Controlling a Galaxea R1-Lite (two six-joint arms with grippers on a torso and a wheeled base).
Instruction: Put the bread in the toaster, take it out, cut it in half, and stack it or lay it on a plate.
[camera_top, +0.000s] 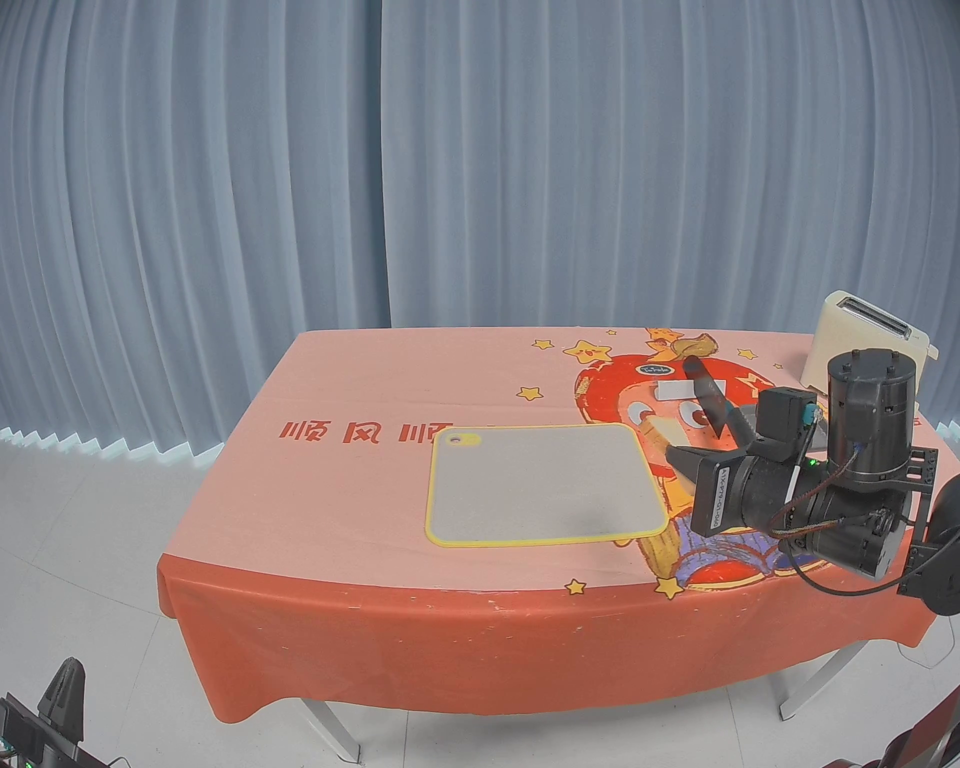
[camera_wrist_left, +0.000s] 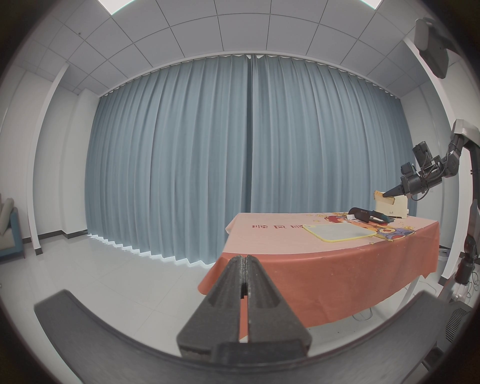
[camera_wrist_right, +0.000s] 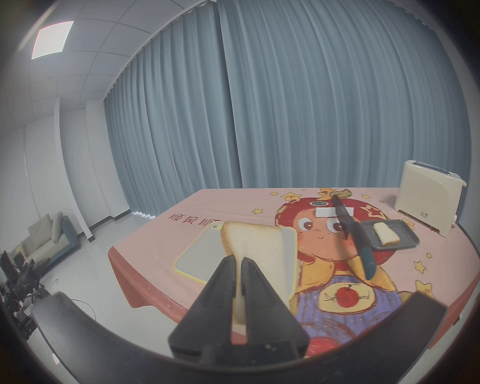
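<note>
Left gripper: low, off the left near corner of the worktop, well apart from everything on it; jaws clenched on nothing; we would leave it parked for now.

Board: flat at mid-worktop, yellow rim, bare; its right edge lies near the right arm.

Right gripper: above the worktop just right of the board, pointing across it; jaws grasping the bread by its lower edge; slice upright, broadside to the wrist camera, clear of the cloth; whether it is toasted we cannot tell.

Knife: dark blade, blue handle, lying on the cloth between the gripper and the tray; a smaller piece lies in the tray; toaster at the far right, beyond the tray, its slot apparently unfilled.

Our reading: the slice is in transit; from the way the gripper points we take the board as its goal, ready for the cut; that is a guess. To do it well: grip firm but not crushing, since the hold is on one thin edge and the slice could pivot or tear; travel slow and level; tilt the wrist so the slice comes down flat; lower until it touches the board near the middle, and only then let go; pass clear of the knife and leave its handle free.
</note>
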